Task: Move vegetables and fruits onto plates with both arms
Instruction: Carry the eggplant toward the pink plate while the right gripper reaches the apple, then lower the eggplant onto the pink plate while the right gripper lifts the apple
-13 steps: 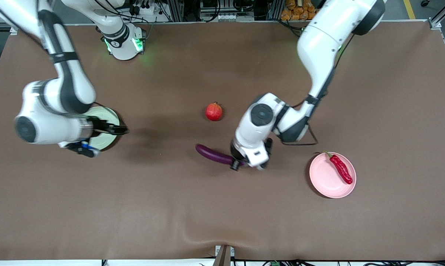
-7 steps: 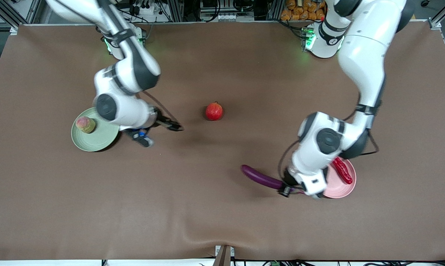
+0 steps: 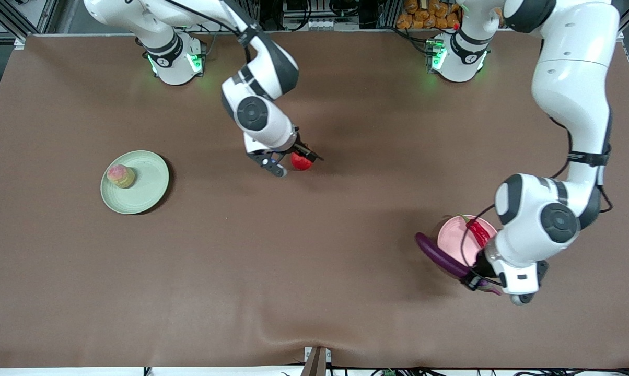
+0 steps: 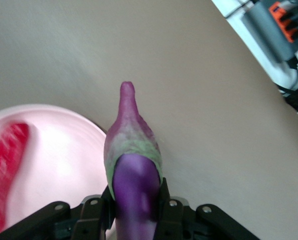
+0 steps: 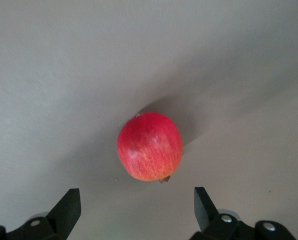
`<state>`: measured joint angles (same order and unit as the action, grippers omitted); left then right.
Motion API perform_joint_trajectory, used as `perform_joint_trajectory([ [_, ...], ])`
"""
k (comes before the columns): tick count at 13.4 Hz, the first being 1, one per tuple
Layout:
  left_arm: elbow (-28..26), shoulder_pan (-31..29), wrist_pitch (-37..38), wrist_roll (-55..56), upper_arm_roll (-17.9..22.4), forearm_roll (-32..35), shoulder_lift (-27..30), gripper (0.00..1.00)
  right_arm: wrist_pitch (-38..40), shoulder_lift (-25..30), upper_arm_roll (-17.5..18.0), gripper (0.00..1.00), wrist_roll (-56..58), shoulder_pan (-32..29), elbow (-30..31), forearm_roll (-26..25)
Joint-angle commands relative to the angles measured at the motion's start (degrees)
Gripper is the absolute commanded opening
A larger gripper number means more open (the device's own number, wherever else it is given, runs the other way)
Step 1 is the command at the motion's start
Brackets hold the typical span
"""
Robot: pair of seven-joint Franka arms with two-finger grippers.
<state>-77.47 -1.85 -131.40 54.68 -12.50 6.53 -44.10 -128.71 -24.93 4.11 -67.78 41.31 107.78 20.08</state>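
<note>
Across the brown worktop point(image 3: 314, 261) we see two plates well apart: the green plate point(image 3: 142, 188) toward the right arm's end, carrying the peach point(image 3: 120, 176), and the pink plate point(image 3: 453, 237) toward the left arm's end, holding the chili point(image 3: 478, 232). Over the pink plate's rim the left gripper point(image 3: 476, 282) has its fingers clamped on the eggplant point(image 3: 440, 256) near the stem. Over the pomegranate point(image 3: 301, 162), mid-worktop, the right gripper point(image 5: 136, 207) hangs with fingers wide apart, apparently not touching it.
</note>
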Motion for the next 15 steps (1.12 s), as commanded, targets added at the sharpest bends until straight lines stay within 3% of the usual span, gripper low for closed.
perform_joint_trajectory([
  [1,-0.9,-2.2,2.5,-6.7,-0.6,-0.8,0.2,0.0,-0.7,-1.0,-1.0,1.0,-1.6,1.3,1.1,-2.8],
  [7,-2.1,-4.8,8.9,-16.5,-0.6,-1.3,0.0,0.0,-10.3,-6.4,-1.1,1.0,-6.2,3.8,1.0,-3.7],
  [8,-2.2,-5.3,9.0,-17.2,-0.6,-1.6,-0.1,0.0,-10.0,-6.5,-1.1,0.37,-6.1,3.6,1.2,-5.4],
  [9,-2.6,-5.4,9.1,-17.8,-0.6,-1.7,-0.1,0.0,-8.9,-6.1,-1.4,0.0,-6.1,2.7,1.2,-6.5],
  [12,-2.2,-5.2,9.0,-18.2,-0.6,-4.0,-1.2,0.0,2.4,-2.4,-6.0,0.0,-2.6,0.7,-1.1,-8.1],
  [14,-2.2,-5.1,8.9,-18.3,-0.5,-4.6,-1.7,0.0,14.3,1.5,-8.8,0.0,7.4,-3.6,-2.8,-8.1],
  [15,-2.2,-5.1,8.7,-18.4,-0.5,-4.5,-2.0,0.08,19.2,3.1,-10.2,0.0,13.7,-6.8,-3.0,-8.1],
])
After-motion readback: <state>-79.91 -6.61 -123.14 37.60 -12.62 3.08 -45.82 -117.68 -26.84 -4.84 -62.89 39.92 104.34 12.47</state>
